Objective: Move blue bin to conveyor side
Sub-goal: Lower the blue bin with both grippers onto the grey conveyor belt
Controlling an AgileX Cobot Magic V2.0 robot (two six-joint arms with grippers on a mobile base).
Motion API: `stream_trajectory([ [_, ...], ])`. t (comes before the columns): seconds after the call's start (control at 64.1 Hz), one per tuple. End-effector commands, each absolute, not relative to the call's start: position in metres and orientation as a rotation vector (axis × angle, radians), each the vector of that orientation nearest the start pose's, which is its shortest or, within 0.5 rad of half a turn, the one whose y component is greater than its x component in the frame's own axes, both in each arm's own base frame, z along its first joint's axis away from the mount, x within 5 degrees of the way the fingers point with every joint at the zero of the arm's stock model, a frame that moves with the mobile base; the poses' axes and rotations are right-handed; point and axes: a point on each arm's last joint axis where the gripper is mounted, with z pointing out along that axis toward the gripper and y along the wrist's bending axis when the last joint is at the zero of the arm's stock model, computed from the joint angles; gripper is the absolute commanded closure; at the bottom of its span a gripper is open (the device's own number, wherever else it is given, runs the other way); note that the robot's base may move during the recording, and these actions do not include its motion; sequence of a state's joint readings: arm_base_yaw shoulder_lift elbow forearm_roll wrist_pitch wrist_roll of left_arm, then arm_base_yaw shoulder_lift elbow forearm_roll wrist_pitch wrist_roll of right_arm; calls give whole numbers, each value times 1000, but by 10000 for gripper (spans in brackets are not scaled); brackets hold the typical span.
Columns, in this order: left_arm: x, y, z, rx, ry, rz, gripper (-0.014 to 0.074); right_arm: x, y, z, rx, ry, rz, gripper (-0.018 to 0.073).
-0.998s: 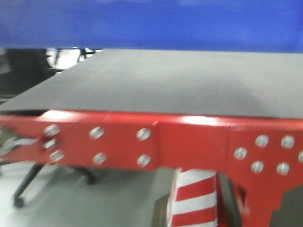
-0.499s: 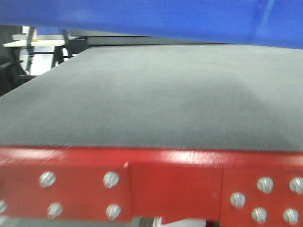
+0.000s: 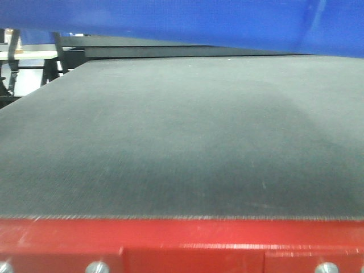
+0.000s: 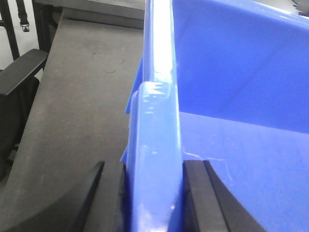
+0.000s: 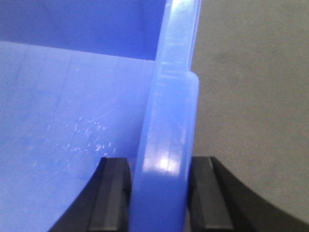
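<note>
The blue bin (image 3: 187, 23) fills the top of the front view, held above the dark grey conveyor belt (image 3: 170, 142) with its red band (image 3: 187, 236) along the near edge. My left gripper (image 4: 154, 193) is shut on the bin's thick rim (image 4: 157, 121), one black finger (image 4: 195, 193) inside the bin and the other outside. My right gripper (image 5: 161, 193) is shut on the opposite rim (image 5: 171, 111) in the same way. The bin's scuffed blue floor (image 5: 63, 135) shows inside. The belt (image 4: 82, 106) lies under the bin on both sides.
A black chair armrest (image 4: 21, 70) stands left of the belt. Dark frames and a pale tabletop (image 3: 28, 54) stand behind the belt's far left corner. Bolts (image 3: 96, 267) line the red band.
The view has moved forward and up over the belt: the red band and its bolts have dropped to the bottom edge, and the striped panel below is out of view. The bin stays overhead.
</note>
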State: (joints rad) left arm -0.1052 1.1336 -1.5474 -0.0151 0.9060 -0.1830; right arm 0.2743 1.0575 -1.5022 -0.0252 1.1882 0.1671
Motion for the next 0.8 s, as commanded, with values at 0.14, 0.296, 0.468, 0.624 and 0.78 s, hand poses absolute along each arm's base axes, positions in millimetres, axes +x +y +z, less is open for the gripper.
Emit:
stream_trajectory([
  [0.14, 203, -20, 520, -72, 1799, -191, 616, 162, 40, 491, -139, 2116, 166, 638],
  [0.296, 203, -20, 520, -72, 1799, -191, 616, 162, 40, 491, -139, 2116, 166, 638],
  [0.468, 203, -20, 520, -72, 1799, -191, 616, 162, 40, 491, -139, 2116, 166, 638],
  [0.624, 203, -20, 520, -72, 1799, -191, 616, 162, 40, 491, -139, 2116, 166, 638],
  [0.78, 203, -20, 520, -72, 1799, -191, 616, 164, 41, 495, -138, 2075, 173, 638],
])
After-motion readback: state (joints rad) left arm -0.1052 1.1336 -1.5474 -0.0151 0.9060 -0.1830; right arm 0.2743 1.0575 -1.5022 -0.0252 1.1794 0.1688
